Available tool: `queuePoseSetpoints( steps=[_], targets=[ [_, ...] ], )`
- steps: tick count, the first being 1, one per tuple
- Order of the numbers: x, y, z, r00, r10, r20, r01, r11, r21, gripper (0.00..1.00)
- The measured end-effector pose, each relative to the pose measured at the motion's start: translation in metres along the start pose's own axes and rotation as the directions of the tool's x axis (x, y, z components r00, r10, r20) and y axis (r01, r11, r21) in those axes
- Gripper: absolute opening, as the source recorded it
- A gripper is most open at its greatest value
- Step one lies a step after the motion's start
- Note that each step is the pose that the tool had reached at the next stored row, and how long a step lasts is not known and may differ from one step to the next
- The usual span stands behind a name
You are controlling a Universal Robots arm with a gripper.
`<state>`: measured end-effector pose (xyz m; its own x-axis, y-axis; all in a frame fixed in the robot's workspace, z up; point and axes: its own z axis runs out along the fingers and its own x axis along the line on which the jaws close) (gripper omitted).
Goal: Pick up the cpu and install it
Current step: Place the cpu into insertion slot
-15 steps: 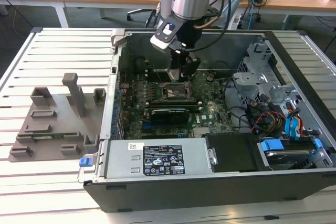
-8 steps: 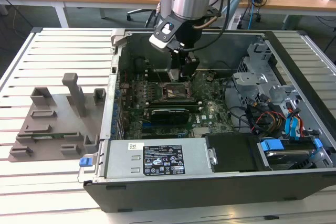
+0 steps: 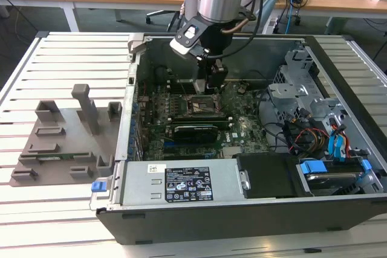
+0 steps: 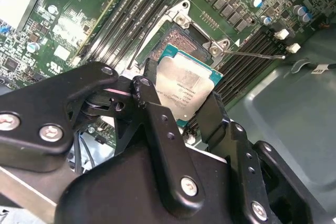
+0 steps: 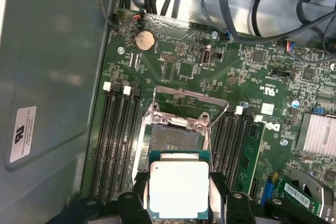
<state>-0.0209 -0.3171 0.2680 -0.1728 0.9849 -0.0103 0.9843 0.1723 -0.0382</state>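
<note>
The cpu (image 4: 185,83) is a flat square chip with a silvery top plate; it also shows as cpu (image 5: 178,188) in the first wrist view. My gripper (image 4: 181,97) is shut on it, a black finger (image 4: 151,85) pressing each of two opposite edges. The chip hangs just above the motherboard, beside and partly over the open socket (image 5: 175,139), whose metal frame (image 5: 185,109) is swung up. In the exterior view the gripper (image 3: 208,86) reaches down into the open computer case above the socket (image 3: 202,106).
Memory slots (image 5: 116,140) flank the socket on both sides. A black card (image 3: 193,131) and the power supply (image 3: 181,182) lie nearer the case front. Cables (image 3: 308,137) and drive bays fill the exterior view's right. A grey tray (image 3: 66,137) sits outside the case.
</note>
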Motion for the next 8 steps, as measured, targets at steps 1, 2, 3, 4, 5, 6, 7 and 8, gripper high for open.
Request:
queuePoseSetpoints(
  steps=[1,2,3,4,5,6,7,8],
  targets=[
    [0.0000,0.0000,0.0000,1.0000,0.009,-0.0003,-0.009,1.0000,0.0001,0.55],
    [0.0000,0.0000,0.0000,0.9999,0.016,-0.0006,-0.016,0.9999,0.0001,0.55],
    [0.0000,0.0000,0.0001,0.9997,0.025,-0.0009,-0.025,0.9997,0.0002,0.55],
    [0.0000,0.0000,0.0001,0.9994,0.034,-0.0012,-0.034,0.9994,0.0004,0.55],
    [0.0000,0.0000,0.0001,0.9992,0.040,-0.0015,-0.040,0.9992,0.0004,0.55],
    [0.0000,0.0000,0.0001,0.9990,0.046,-0.0017,-0.046,0.9990,0.0005,0.55],
    [0.0000,0.0000,0.0001,0.9987,0.050,-0.0019,-0.050,0.9987,0.0006,0.55],
    [0.0000,0.0000,0.0001,0.9984,0.057,-0.0022,-0.057,0.9984,0.0006,0.55]
  ],
)
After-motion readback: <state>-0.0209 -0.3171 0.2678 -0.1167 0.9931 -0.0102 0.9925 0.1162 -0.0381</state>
